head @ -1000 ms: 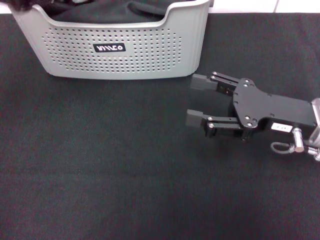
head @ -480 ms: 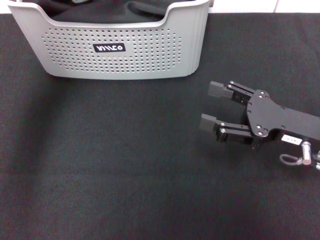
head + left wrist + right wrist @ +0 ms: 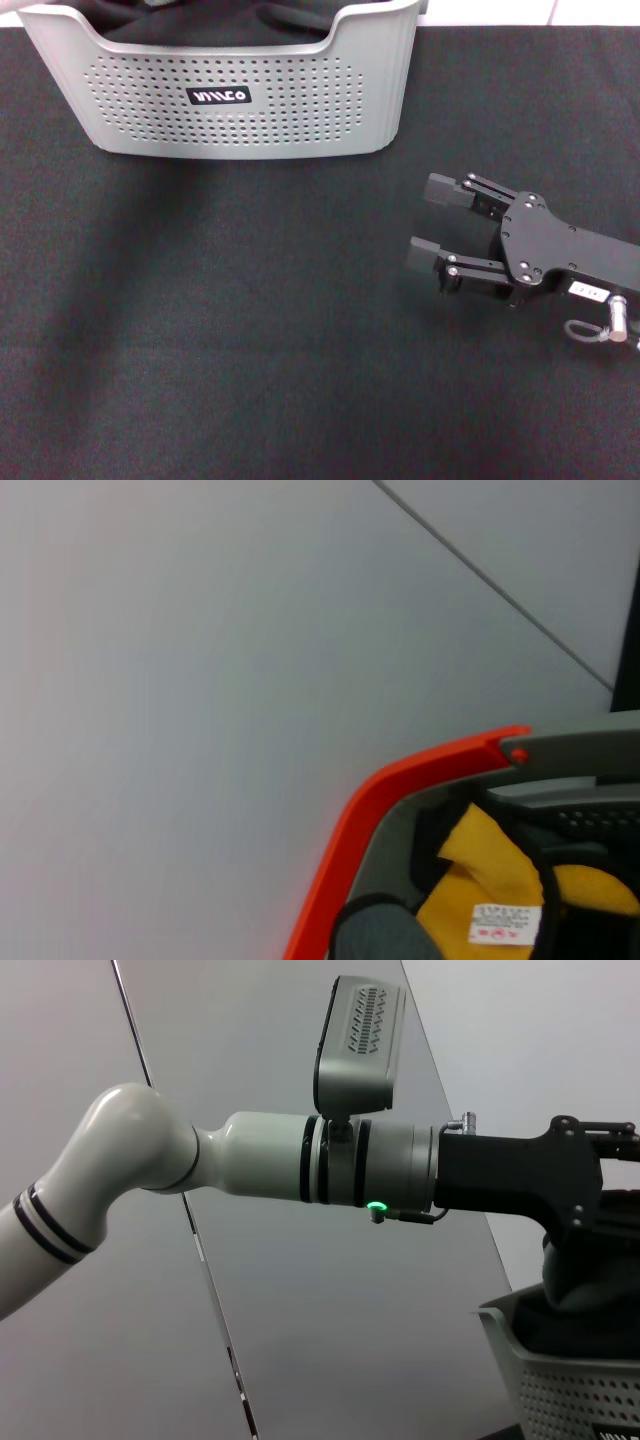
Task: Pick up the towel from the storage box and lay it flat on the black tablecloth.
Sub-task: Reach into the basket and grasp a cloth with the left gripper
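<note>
The light grey storage box (image 3: pixel 240 110) stands at the far left of the black tablecloth (image 3: pixel 220 320), with dark folds of the towel (image 3: pixel 230 20) inside it. In the right wrist view my left gripper (image 3: pixel 585 1225) hovers over the storage box (image 3: pixel 560 1390), shut on a bunched peak of the towel (image 3: pixel 585 1280) pulled up out of it. The left wrist view shows the towel's yellow reverse side (image 3: pixel 480 880) with a white label, close to the camera. My right gripper (image 3: pixel 432 222) is open and holds nothing, well above the tablecloth to the right of the box.
An orange-red strip (image 3: pixel 400 790) curves along a grey rim in the left wrist view. A pale floor or wall lies behind the box. The tablecloth stretches bare in front of the box and to the left of the right gripper.
The right gripper has drawn back to the right and toward the front, away from the box, staying open. A dark shape at the box's far left corner has left the head view.
</note>
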Action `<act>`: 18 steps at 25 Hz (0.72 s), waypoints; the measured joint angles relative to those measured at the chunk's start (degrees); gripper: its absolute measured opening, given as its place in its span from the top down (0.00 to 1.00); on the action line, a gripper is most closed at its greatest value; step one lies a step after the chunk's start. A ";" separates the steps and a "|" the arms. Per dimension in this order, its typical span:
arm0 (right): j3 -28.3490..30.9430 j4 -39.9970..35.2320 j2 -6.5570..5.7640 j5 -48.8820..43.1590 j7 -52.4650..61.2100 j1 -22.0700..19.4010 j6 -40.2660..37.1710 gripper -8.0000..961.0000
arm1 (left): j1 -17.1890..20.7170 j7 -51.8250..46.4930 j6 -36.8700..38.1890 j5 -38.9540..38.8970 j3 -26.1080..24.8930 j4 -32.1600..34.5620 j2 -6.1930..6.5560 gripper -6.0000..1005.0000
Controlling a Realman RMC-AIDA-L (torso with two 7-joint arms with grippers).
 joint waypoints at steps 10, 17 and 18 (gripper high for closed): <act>-0.04 0.44 0.26 0.00 -0.53 -0.36 -0.27 0.10 | 3.71 -3.31 -0.85 5.54 5.87 5.38 0.01 0.47; -0.04 0.44 0.32 0.01 -0.66 -0.82 -1.06 0.10 | 3.91 -3.22 -2.45 5.72 5.68 4.68 0.05 0.77; -0.04 0.44 0.32 0.01 -0.66 -0.92 -1.11 0.10 | 3.91 -3.13 -2.82 5.75 5.67 4.41 0.05 0.78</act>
